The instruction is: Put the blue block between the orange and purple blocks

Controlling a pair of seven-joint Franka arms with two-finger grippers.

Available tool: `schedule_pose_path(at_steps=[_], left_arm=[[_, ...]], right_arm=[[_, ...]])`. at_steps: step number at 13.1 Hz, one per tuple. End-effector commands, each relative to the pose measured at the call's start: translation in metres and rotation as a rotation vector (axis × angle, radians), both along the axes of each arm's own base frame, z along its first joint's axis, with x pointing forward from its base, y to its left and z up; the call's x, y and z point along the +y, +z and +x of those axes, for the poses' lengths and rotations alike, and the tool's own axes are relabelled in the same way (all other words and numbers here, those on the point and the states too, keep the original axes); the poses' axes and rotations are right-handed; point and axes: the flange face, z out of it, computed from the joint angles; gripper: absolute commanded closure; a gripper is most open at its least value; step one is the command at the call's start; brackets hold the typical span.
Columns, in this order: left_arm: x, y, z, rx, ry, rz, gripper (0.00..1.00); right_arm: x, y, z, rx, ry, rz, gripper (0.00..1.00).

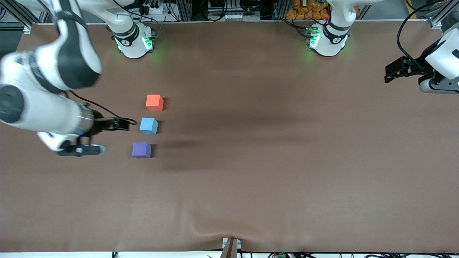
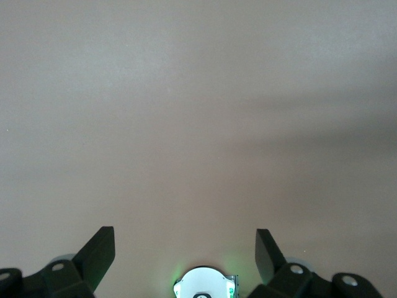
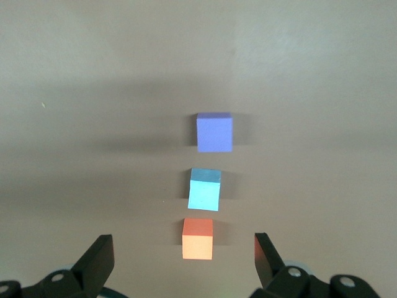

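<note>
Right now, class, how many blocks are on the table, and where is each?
3, in one row toward the right arm's end. The orange block lies farthest from the front camera, the blue block in the middle, the purple block nearest. None looks hidden.

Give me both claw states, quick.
Left claw: open, empty, over bare table.
Right claw: open, empty, beside the blue block.
</note>
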Motion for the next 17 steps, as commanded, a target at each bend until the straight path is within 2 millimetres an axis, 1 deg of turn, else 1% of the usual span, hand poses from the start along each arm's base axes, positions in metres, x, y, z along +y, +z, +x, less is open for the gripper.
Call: schedule_pose_path(at_steps=[1,2,3,4,5,6,7,8,9,11,12,13,14,16,17], left_arm=[[0.001,0.008,-0.006,-0.011,0.006,0.006,0.0],[0.001,0.009,-0.006,-0.013,0.006,0.006,0.0],[0.003,0.009,-0.006,-0.013,0.005,0.011,0.0],[0.003,0.01,-0.007,-0.014,-0.013,0.011,0.0],[0.003,0.01,-0.007,-0.014,-0.026,0.009,0.0],[0.002,0.01,-0.007,-0.015,-0.031,0.009,0.0],[0.003,0.011,-0.006,-0.023,-0.028,0.008,0.0],[0.002,0.013,-0.003,-0.05,-0.029,0.005,0.0],[0.0,0.014,-0.001,-0.067,-0.035,0.002,0.0],[-0.003,0.015,0.002,-0.091,-0.036,-0.009,0.0],[-0.004,0.014,0.003,-0.096,-0.03,-0.009,0.0],[-0.006,0.013,0.003,-0.096,-0.021,-0.009,0.0],[-0.006,0.013,0.004,-0.094,-0.019,-0.008,0.0],[-0.007,0.013,0.003,-0.091,-0.023,-0.011,0.0],[-0.009,0.012,0.002,-0.085,-0.026,-0.011,0.0]], right_arm=[[-0.032,0.049,0.004,-0.03,-0.02,0.036,0.0],[-0.025,0.074,-0.012,-0.035,-0.001,0.051,0.0],[-0.017,0.087,-0.021,-0.045,0.022,0.047,0.0],[-0.023,0.093,-0.023,-0.051,0.016,0.028,0.0],[-0.04,0.1,-0.028,-0.037,-0.002,0.025,0.0],[-0.056,0.113,-0.036,-0.023,-0.027,0.024,0.0],[-0.058,0.128,-0.053,0.007,-0.032,0.011,0.0],[-0.057,0.156,-0.074,-0.026,-0.033,-0.01,0.0],[-0.057,0.159,-0.083,-0.041,-0.041,-0.01,0.0],[-0.061,0.153,-0.102,-0.09,-0.057,-0.016,0.0],[-0.059,0.147,-0.113,-0.109,-0.058,-0.021,0.0],[-0.062,0.143,-0.122,-0.124,-0.066,-0.025,0.0],[-0.076,0.135,-0.128,-0.106,-0.08,-0.01,0.0],[-0.092,0.138,-0.131,-0.112,-0.04,0.029,0.0],[-0.104,0.137,-0.13,-0.113,-0.017,0.036,0.0]])
